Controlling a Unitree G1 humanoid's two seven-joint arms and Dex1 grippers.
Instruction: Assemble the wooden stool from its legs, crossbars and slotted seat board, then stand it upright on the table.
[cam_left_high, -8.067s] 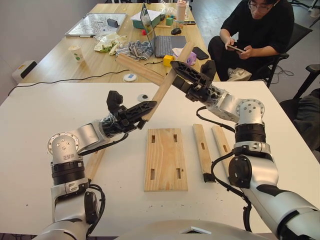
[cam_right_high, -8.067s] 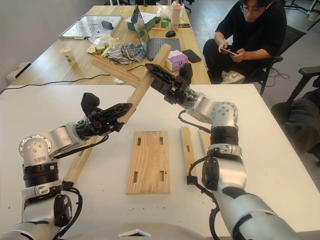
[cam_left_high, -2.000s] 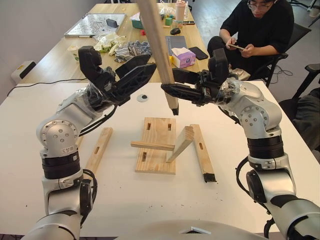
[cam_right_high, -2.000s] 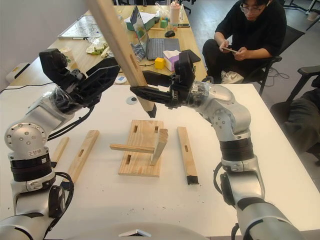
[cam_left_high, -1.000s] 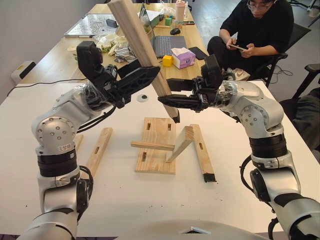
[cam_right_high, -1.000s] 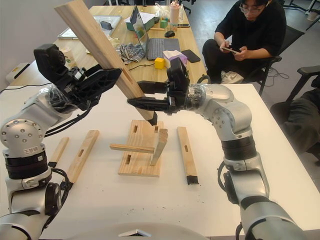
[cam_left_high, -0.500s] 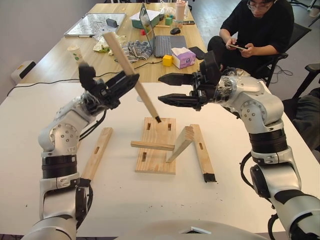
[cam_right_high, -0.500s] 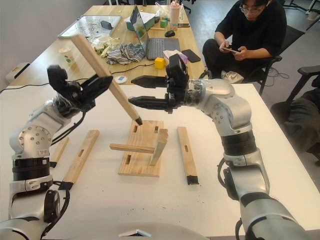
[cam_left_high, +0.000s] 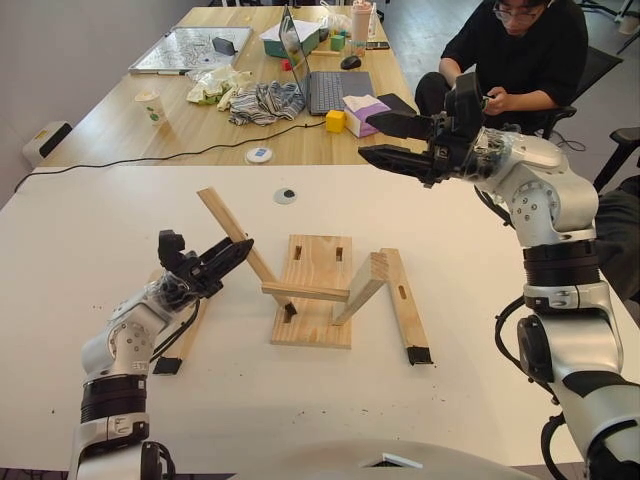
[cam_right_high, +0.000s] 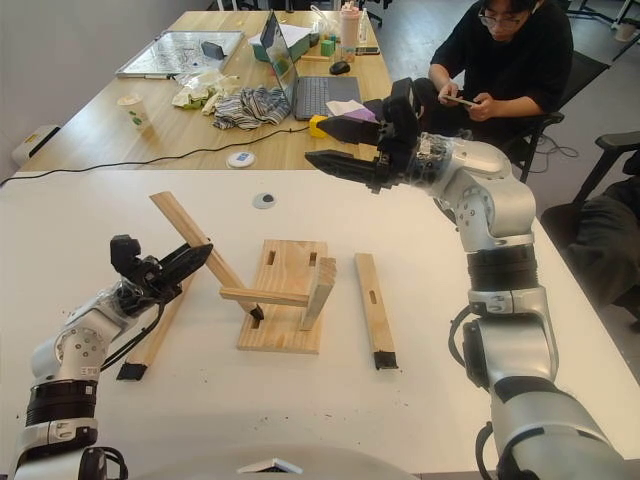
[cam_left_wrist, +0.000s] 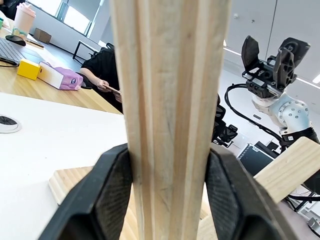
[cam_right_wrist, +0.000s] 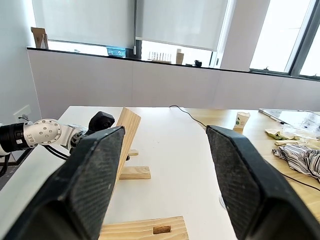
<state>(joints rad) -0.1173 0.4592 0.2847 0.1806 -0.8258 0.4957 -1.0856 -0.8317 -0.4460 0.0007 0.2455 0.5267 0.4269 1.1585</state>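
My left jaws are closed around a wooden leg (cam_left_high: 238, 243), gripping it partway along. The leg is tilted, its upper end leaning out to my left and its dark-tipped lower end down on the slotted seat board (cam_left_high: 318, 262), close to the board's near left slot. I cannot tell whether the tip sits in that slot. The board lies flat on the white table (cam_left_high: 480, 380). A thin crossbar (cam_left_high: 310, 292) runs level above the board, its free end just beside my leg's tip and its other end joined to a second leg (cam_left_high: 362, 288) that leans at the board's right edge. A third leg (cam_left_high: 403, 300) lies flat just right of that. Another wooden piece (cam_left_high: 180, 340) lies on the table under my left arm. My right jaws are partly open, holding nothing, raised above the far side of the table.
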